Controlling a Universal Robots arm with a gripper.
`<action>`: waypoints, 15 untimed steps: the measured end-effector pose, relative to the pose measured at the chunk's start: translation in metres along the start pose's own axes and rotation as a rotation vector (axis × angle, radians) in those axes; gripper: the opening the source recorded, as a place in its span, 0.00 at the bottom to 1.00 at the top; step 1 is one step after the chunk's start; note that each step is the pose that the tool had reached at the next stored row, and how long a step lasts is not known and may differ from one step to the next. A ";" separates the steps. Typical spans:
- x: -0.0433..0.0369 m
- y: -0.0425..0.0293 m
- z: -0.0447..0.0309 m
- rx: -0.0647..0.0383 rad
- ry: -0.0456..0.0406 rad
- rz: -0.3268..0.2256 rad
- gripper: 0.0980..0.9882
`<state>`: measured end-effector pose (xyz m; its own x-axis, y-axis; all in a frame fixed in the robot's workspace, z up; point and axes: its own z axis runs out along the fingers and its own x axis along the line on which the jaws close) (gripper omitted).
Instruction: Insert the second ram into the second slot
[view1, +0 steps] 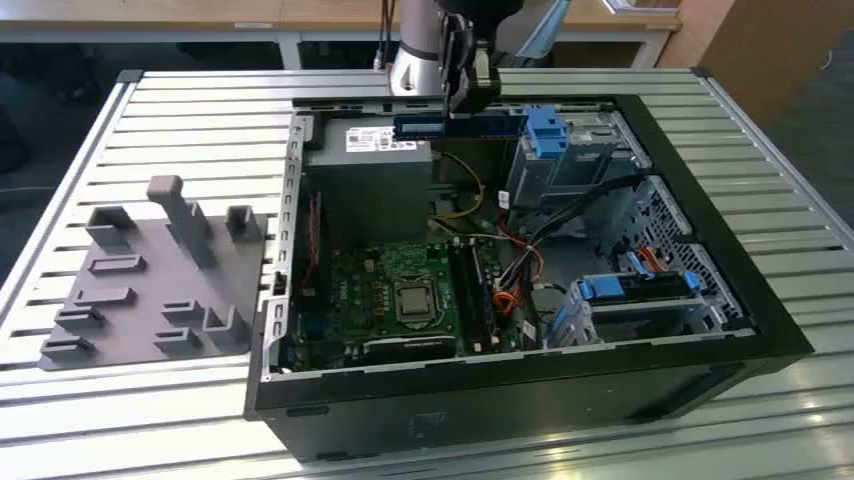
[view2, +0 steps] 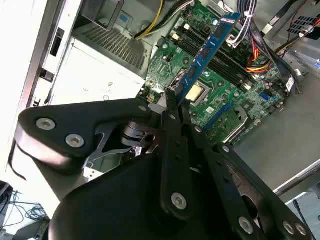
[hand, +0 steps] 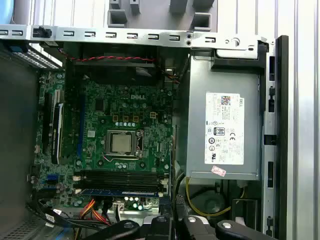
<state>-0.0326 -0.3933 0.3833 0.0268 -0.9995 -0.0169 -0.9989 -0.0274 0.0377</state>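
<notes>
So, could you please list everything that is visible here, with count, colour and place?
computer case: one, black, open, lying on the table.
motherboard: one, green, on the floor of the case.
power supply: one, grey, inside the case, next to the motherboard.
drive-bay brackets: two, blue, inside the case toward the exterior view's right; the other is at.
cables: several, mixed colours, between the motherboard and the brackets.
fixture plate: one, grey, with upright pegs, on the table at the exterior view's left of the case.
table: one, silver, slatted.
second ram: one, blue, held above the open case.
gripper: one, black, shut on the second ram.
</notes>
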 end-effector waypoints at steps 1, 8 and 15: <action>0.0000 0.0000 0.0000 0.000 0.0000 0.000 0.04; 0.0023 0.0001 -0.0001 0.000 0.0002 0.000 0.04; 0.0121 0.0003 -0.0002 0.000 0.0009 0.000 0.04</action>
<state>-0.0326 -0.4054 0.3833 0.0268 -0.9995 -0.0160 -0.9989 -0.0274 0.0377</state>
